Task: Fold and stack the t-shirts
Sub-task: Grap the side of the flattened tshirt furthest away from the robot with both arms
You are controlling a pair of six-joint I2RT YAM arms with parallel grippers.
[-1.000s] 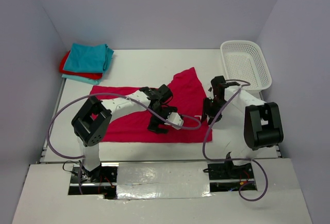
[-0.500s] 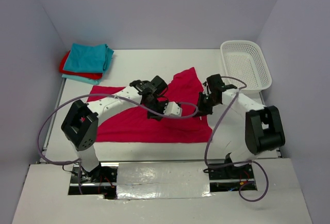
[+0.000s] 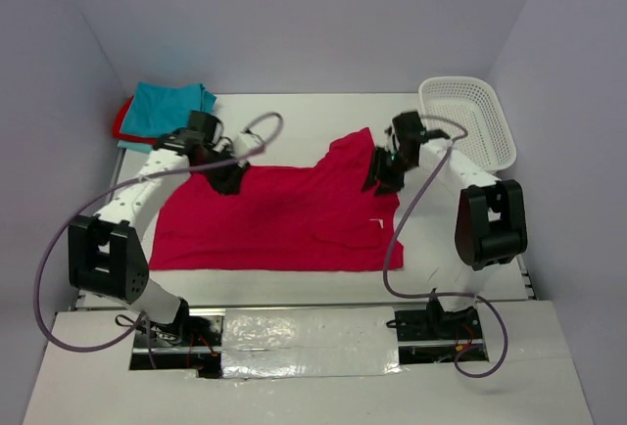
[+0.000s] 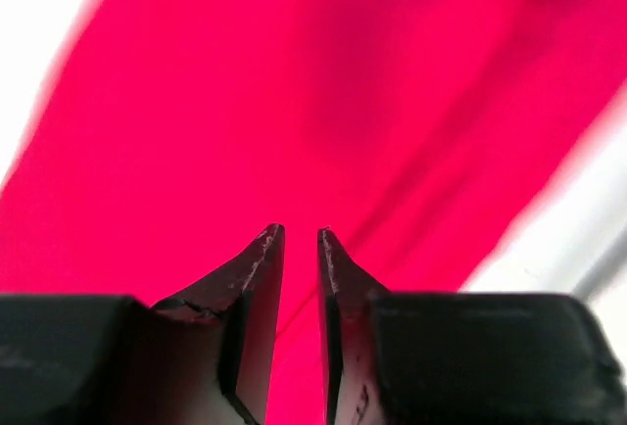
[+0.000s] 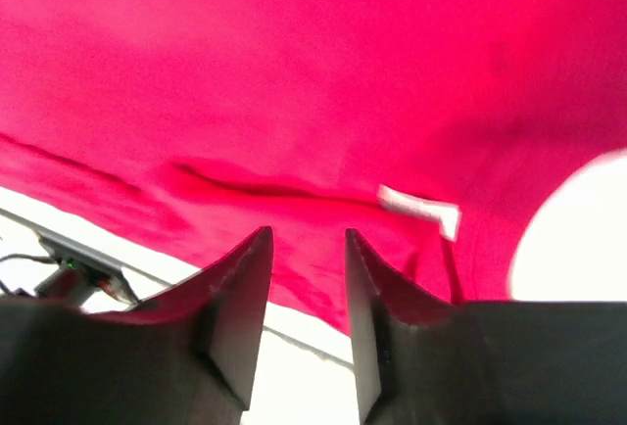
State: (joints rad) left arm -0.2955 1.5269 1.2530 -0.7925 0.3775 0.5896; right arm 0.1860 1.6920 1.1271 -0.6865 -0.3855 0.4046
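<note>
A red shirt lies spread nearly flat on the tabletop, its long axis running left to right across the robot's front. Both arms reach to its far edge. The left end effector is over the far-left corner and the right end effector is by the far-right part, where the cloth rises to a peak toward the back. From either end effector, almost all of the shirt lies toward the arm bases. In the left wrist view the jaws stand a narrow slit apart with nothing between them and the cloth is beyond the tips, so that one looks released. The right wrist view shows a slightly wider gap, also bare, with a small white tag on the cloth ahead. The stack of folded shirts, teal on top of red, sits at the far-left corner, near the left end effector and well apart from the right one. The basket is beside the right arm. A fold probably means taking the far edge and bringing it toward the near edge, with each arm on its own corner.
</note>
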